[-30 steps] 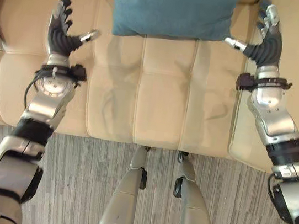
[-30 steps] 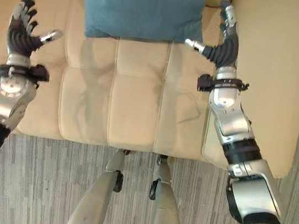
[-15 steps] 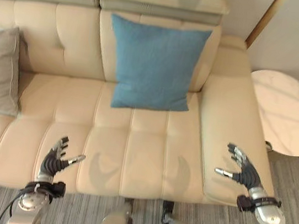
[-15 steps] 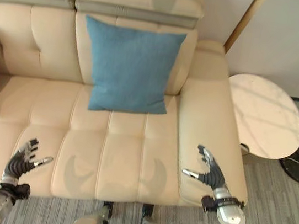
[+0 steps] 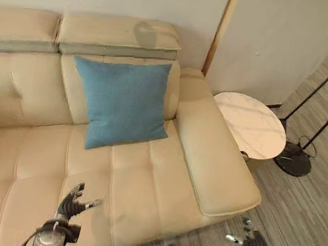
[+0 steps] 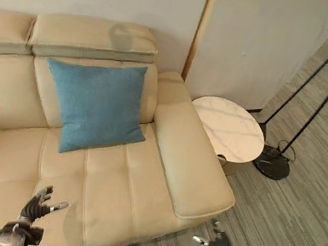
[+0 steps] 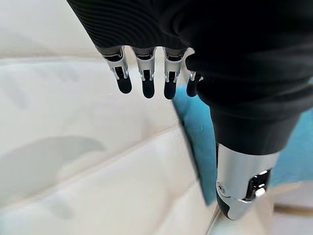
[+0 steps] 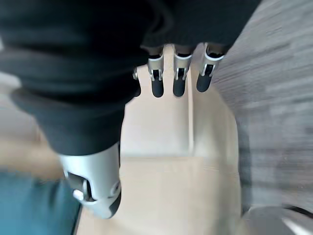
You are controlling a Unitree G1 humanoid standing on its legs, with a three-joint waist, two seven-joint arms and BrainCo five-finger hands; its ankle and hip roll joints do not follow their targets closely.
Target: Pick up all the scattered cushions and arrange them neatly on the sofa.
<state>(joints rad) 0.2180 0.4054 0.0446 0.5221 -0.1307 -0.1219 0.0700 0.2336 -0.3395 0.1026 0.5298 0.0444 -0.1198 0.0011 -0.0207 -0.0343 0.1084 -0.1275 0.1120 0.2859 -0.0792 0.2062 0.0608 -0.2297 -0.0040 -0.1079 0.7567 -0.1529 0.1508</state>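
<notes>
Cream sofa holds the blue cushion propped upright; left hand and right hand splayed, empty

Sofa cut off at left edge, floor lamp top out of frame — base visible

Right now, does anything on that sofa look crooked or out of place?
Only a small thing: the blue cushion leans against the sofa backrest slightly tilted, not square. Nothing looks spilled or damaged. Both hands, left and right, are open and hold nothing.
</notes>
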